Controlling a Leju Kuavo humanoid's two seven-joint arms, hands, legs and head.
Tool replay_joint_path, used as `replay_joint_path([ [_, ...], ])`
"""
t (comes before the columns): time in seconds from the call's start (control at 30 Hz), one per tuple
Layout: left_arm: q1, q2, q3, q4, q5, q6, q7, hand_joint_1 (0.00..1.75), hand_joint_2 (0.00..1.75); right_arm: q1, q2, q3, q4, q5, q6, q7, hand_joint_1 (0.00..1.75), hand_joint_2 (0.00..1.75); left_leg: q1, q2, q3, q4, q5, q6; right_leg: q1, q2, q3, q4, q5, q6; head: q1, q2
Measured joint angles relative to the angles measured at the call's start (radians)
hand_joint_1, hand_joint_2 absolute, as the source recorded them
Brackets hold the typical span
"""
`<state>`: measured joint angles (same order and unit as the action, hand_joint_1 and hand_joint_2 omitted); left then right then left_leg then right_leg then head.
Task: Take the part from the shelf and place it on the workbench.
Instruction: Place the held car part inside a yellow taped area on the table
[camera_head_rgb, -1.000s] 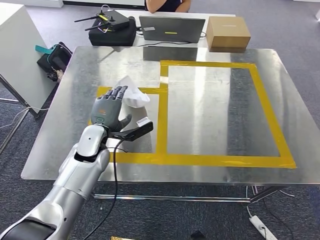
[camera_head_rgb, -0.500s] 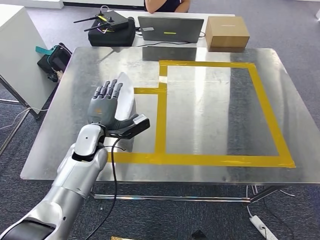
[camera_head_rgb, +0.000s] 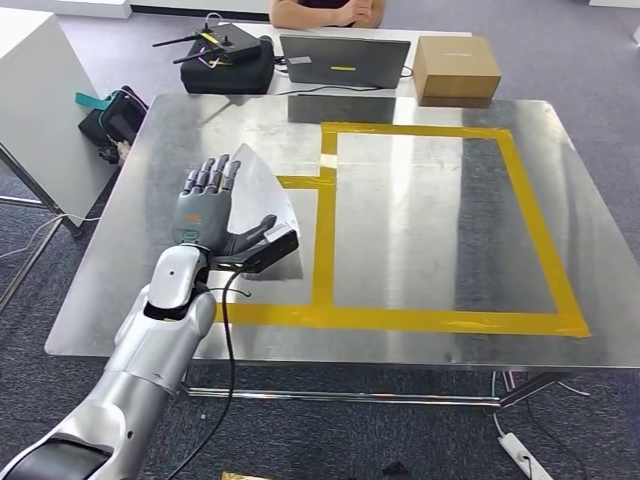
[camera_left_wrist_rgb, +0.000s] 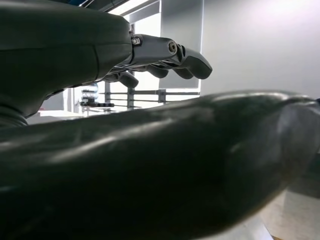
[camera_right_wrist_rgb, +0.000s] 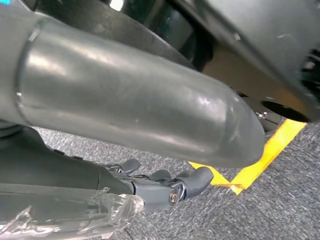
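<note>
The part (camera_head_rgb: 260, 185) is a pale, silvery fan-shaped piece on the metal workbench (camera_head_rgb: 423, 220), inside the small yellow-taped box (camera_head_rgb: 324, 240). My left hand (camera_head_rgb: 207, 210) hovers over its near left side with fingers spread and hides part of it; I cannot tell whether they touch. In the left wrist view the fingers (camera_left_wrist_rgb: 170, 52) stretch out above the thick thumb (camera_left_wrist_rgb: 158, 150) with nothing between them. My right hand (camera_right_wrist_rgb: 151, 187) hangs over grey carpet, fingers extended, with crumpled clear film (camera_right_wrist_rgb: 75, 215) alongside it.
Beyond the workbench's far edge stand a laptop (camera_head_rgb: 343, 60), a cardboard box (camera_head_rgb: 455, 68) and a black bag with a router (camera_head_rgb: 226, 60); a person (camera_head_rgb: 326, 12) sits behind them. A white panel (camera_head_rgb: 38, 110) and a bag (camera_head_rgb: 113, 120) stand at the left.
My left hand has stayed about where it was, with its fingers spread. The part, a crumpled white lump a second ago, now shows as a smooth wide fan.
</note>
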<state>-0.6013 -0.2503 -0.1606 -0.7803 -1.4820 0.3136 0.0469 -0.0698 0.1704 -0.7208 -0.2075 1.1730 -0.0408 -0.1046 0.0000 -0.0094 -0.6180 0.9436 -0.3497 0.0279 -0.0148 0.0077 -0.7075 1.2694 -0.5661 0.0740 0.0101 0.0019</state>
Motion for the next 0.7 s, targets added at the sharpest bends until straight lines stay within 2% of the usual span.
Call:
replay_joint_path([
  [0.03, 0.002, 0.0, 0.001, 0.0, 0.0, 0.0, 0.0, 0.0, 0.0, 0.0, 0.0, -0.002, 0.0, 0.001, 0.0, 0.0, 0.0, 0.0, 0.003, 0.0, -0.002, 0.001, 0.002, -0.004, -0.004, -0.001, 0.014, -0.018, 0.016, 0.006, 0.0, 0.0],
  [0.1, 0.003, 0.002, 0.004, -0.003, 0.0, 0.0, 0.0, 0.0, 0.0, -0.002, -0.001, -0.006, 0.0, 0.003, 0.0, 0.0, 0.0, 0.0, 0.012, -0.001, -0.01, 0.01, 0.005, -0.019, -0.016, -0.004, 0.092, -0.152, 0.068, 0.025, 0.001, 0.0],
  [0.13, 0.002, 0.002, 0.007, -0.006, 0.0, 0.0, 0.0, 0.0, 0.0, -0.004, 0.001, -0.007, 0.0, 0.003, 0.0, 0.0, 0.0, 0.0, 0.014, -0.002, -0.016, 0.016, 0.006, -0.028, -0.019, 0.0, 0.127, -0.208, 0.089, 0.029, 0.003, 0.0],
  [0.17, 0.001, 0.003, 0.009, -0.009, 0.0, 0.0, 0.0, 0.0, 0.0, -0.005, 0.002, -0.007, 0.0, 0.003, -0.001, 0.0, 0.0, 0.0, 0.014, -0.003, -0.021, 0.024, 0.007, -0.036, -0.023, 0.005, 0.148, -0.243, 0.098, 0.028, 0.004, 0.0],
  [0.2, 0.0, 0.003, 0.012, -0.011, 0.0, 0.0, 0.0, 0.0, 0.0, -0.006, 0.004, -0.008, 0.0, 0.003, -0.001, 0.0, 0.0, 0.0, 0.013, -0.005, -0.026, 0.032, 0.008, -0.043, -0.023, 0.011, 0.152, -0.249, 0.096, 0.02, 0.005, 0.0],
  [0.27, 0.0, 0.004, 0.017, -0.013, 0.0, 0.0, -0.001, 0.0, 0.0, -0.009, 0.005, -0.008, -0.001, 0.003, -0.001, 0.0, 0.0, 0.0, 0.012, -0.007, -0.034, 0.04, 0.013, -0.052, -0.024, 0.017, 0.139, -0.233, 0.098, -0.005, 0.002, 0.0],
  [0.3, 0.001, 0.005, 0.019, -0.013, 0.0, 0.0, -0.001, 0.0, 0.0, -0.01, 0.005, -0.008, -0.001, 0.003, -0.001, 0.0, 0.0, 0.0, 0.013, -0.007, -0.04, 0.046, 0.005, -0.056, -0.023, 0.017, 0.131, -0.228, 0.099, -0.016, 0.001, 0.0],
  [0.33, 0.001, 0.006, 0.02, -0.014, 0.0, 0.0, -0.001, 0.0, 0.0, -0.011, 0.005, -0.008, -0.001, 0.003, 0.0, 0.0, 0.0, 0.0, 0.015, -0.005, -0.05, 0.066, -0.019, -0.059, -0.022, 0.016, 0.122, -0.227, 0.105, -0.026, -0.001, 0.0],
  [0.4, 0.001, 0.007, 0.021, -0.016, 0.0, 0.0, -0.001, 0.0, 0.0, -0.011, 0.004, -0.009, -0.001, 0.004, 0.0, 0.0, 0.0, 0.0, 0.016, -0.002, -0.086, 0.165, -0.107, -0.063, -0.019, 0.014, 0.103, -0.227, 0.122, -0.042, -0.004, 0.0],
  [0.43, 0.001, 0.007, 0.022, -0.017, 0.0, 0.0, -0.002, 0.0, 0.0, -0.011, 0.004, -0.009, -0.001, 0.004, 0.0, 0.0, 0.0, 0.0, 0.015, -0.002, -0.108, 0.237, -0.154, -0.063, -0.017, 0.013, 0.091, -0.228, 0.13, -0.046, -0.004, 0.0],
  [0.47, 0.002, 0.007, 0.022, -0.017, 0.0, -0.001, -0.002, 0.0, 0.0, -0.011, 0.004, -0.01, -0.001, 0.005, 0.0, 0.0, 0.0, 0.0, 0.015, -0.002, -0.124, 0.299, -0.187, -0.061, -0.014, 0.011, 0.08, -0.227, 0.139, -0.048, -0.004, 0.0],
  [0.5, 0.003, 0.008, 0.022, -0.018, 0.0, -0.002, -0.002, 0.0, 0.0, -0.01, 0.004, -0.01, -0.001, 0.007, 0.0, 0.0, 0.0, 0.0, 0.014, -0.002, -0.127, 0.338, -0.201, -0.058, -0.011, 0.01, 0.068, -0.227, 0.148, -0.049, -0.004, 0.0],
  [0.53, 0.003, 0.008, 0.022, -0.018, 0.0, -0.003, -0.002, 0.0, 0.0, -0.01, 0.004, -0.011, -0.001, 0.009, 0.0, 0.001, 0.0, 0.0, 0.013, -0.002, -0.113, 0.343, -0.196, -0.053, -0.007, 0.009, 0.056, -0.227, 0.157, -0.049, -0.004, 0.0],
  [0.57, 0.003, 0.008, 0.023, -0.019, 0.0, -0.003, -0.002, 0.0, 0.0, -0.011, 0.004, -0.011, -0.001, 0.011, 0.0, 0.001, 0.0, 0.0, 0.011, -0.002, -0.081, 0.312, -0.178, -0.046, -0.004, 0.009, 0.045, -0.227, 0.165, -0.049, -0.004, 0.0],
  [0.63, 0.001, 0.009, 0.023, -0.023, 0.0, -0.004, -0.003, 0.0, 0.0, -0.012, 0.004, -0.011, -0.001, 0.014, -0.001, 0.003, 0.0, 0.0, 0.003, -0.002, 0.019, 0.185, -0.149, -0.03, 0.001, 0.009, 0.028, -0.227, 0.182, -0.046, -0.004, 0.0],
  [0.67, -0.002, 0.009, 0.023, -0.026, 0.0, -0.004, -0.003, 0.0, 0.0, -0.013, 0.004, -0.011, -0.001, 0.016, -0.001, 0.004, 0.0, 0.0, -0.001, -0.002, 0.06, 0.126, -0.147, -0.026, 0.002, 0.008, 0.022, -0.228, 0.191, -0.042, -0.003, 0.0],
  [0.7, -0.003, 0.009, 0.024, -0.029, 0.0, -0.004, -0.003, 0.0, 0.0, -0.014, 0.004, -0.012, -0.001, 0.017, -0.001, 0.006, 0.0, 0.0, -0.005, -0.002, 0.085, 0.084, -0.148, -0.025, 0.002, 0.008, 0.018, -0.23, 0.2, -0.037, -0.003, 0.0],
])
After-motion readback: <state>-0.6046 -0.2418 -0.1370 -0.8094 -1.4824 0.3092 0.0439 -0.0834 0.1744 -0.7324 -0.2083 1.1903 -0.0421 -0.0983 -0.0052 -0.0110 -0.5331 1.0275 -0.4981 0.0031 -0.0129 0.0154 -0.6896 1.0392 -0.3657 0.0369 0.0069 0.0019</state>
